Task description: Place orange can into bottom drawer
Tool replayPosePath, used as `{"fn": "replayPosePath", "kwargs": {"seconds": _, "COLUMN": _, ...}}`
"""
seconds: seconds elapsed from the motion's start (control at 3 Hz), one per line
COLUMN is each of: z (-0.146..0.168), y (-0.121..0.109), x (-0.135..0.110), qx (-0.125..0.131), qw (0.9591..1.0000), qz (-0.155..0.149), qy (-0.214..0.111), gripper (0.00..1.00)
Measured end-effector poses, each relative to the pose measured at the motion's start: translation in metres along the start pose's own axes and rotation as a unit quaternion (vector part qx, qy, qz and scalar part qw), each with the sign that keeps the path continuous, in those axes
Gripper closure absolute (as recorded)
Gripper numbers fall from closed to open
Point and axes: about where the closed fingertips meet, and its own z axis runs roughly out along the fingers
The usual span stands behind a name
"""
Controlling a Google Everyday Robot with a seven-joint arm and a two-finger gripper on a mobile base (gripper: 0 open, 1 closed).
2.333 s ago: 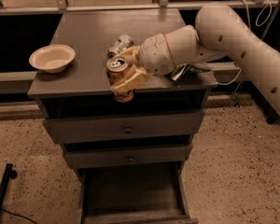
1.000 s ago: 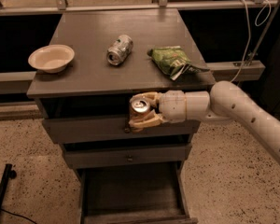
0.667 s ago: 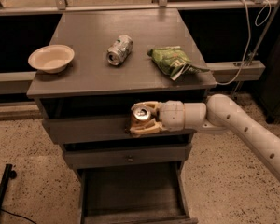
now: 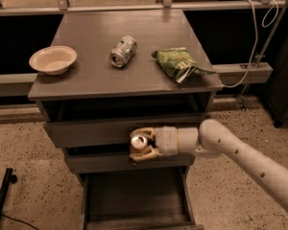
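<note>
Gripper [image 4: 142,144] is out in front of the cabinet, level with the two shallow drawer fronts. Its pale fingers are pinched on the orange can [image 4: 139,141], one above and one below.

Can hangs in the air over the open bottom drawer [image 4: 134,198], not yet inside it. It sits close to the drawer fronts; cannot tell if it touches them.

Risks, as judged from here:
- Can or fingers could clip the middle drawer front on the way down, since clearance looks slight. That could twist the can in the grip.
- Letting go from this height would probably make the can bounce or tip and roll on the flat drawer floor.
- Forearm comes in from the right, near the drawer's right wall, and may catch it while lowering.

Can's look: silver top with pull tab faces the camera. Body is mostly hidden by the fingers, with only slivers of orange-brown showing. No dents visible.

Left alone on top: bowl [image 4: 53,60], silver can [image 4: 123,51] on its side, green bag [image 4: 177,63].
</note>
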Motion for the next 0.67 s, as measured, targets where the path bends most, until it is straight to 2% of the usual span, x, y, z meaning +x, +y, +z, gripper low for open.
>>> {"fn": "replayPosePath", "kwargs": {"seconds": 0.33, "z": 0.022, "y": 0.034, "x": 0.05, "qx": -0.017, "qw": 0.9995, "qz": -0.011, "qy": 0.025, "gripper": 1.0}}
{"fn": "replayPosePath", "kwargs": {"seconds": 0.67, "z": 0.031, "y": 0.053, "x": 0.079, "qx": -0.02, "qw": 0.9991, "qz": -0.011, "qy": 0.037, "gripper": 1.0}}
